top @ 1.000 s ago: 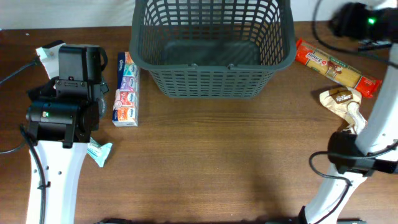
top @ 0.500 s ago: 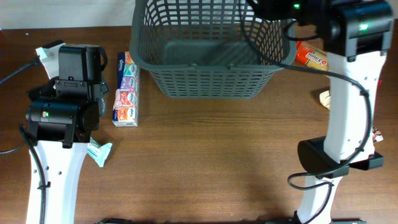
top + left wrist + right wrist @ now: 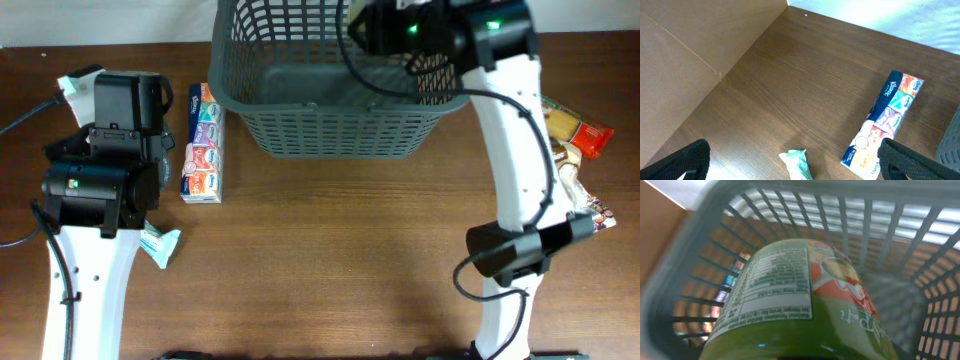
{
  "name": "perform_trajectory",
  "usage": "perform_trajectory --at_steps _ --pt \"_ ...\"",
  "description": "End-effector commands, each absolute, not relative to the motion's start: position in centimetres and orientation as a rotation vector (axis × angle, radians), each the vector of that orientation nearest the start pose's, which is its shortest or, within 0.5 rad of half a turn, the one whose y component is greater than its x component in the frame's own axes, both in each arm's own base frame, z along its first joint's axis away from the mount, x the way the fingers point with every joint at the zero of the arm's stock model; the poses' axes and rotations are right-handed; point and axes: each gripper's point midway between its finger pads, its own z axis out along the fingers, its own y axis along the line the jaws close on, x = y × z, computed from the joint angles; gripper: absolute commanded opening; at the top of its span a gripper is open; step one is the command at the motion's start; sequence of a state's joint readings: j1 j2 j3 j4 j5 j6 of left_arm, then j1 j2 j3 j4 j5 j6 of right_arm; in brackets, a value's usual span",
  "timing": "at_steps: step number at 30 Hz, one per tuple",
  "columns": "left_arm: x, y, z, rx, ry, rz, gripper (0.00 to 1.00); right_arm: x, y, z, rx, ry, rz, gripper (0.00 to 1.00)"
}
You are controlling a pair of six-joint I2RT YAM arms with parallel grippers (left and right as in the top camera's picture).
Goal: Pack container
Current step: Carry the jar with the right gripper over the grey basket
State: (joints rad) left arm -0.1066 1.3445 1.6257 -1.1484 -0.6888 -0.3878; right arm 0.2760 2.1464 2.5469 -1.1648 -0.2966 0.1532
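the right gripper [image 3: 378, 27] hangs at the top of the frame above the basket [image 3: 340, 132], pinching a smooth, round green bottle [image 3: 790, 295] with a printed label; the bottle hides its fingers. the left gripper [image 3: 792, 152] is spread wide over the wood-grain table [image 3: 320, 260], touching nothing. a second ago the right arm stood at the right edge; the left arm has not moved. the basket, dark grey plastic lattice with rounded corners, sits top centre. a glossy strip of tissue packs [image 3: 203, 143] lies just left of it.
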Motion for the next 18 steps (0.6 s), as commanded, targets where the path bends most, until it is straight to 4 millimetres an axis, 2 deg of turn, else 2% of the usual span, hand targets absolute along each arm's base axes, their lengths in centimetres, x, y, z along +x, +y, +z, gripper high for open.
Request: perform_trajectory --at_steps 1,6,11,15,18 --pt "32.0 7.9 34.7 -0.621 2.153 0.586 0.99 51.2 19.1 28.9 -0.292 2.4 0.486 0.05" --pt "32.0 7.9 34.7 -0.621 2.153 0.586 0.99 51.2 18.2 23.7 -0.271 2.51 0.415 0.06" --pt "32.0 7.9 34.7 -0.621 2.153 0.586 0.99 50.6 17.8 20.1 -0.267 2.589 0.387 0.07" --pt "32.0 7.9 34.7 -0.621 2.153 0.586 0.99 50.6 17.5 18.6 -0.259 2.615 0.362 0.11" --pt "32.0 7.9 34.7 -0.621 2.153 0.586 0.99 50.7 17.5 18.4 -0.258 2.613 0.361 0.15"
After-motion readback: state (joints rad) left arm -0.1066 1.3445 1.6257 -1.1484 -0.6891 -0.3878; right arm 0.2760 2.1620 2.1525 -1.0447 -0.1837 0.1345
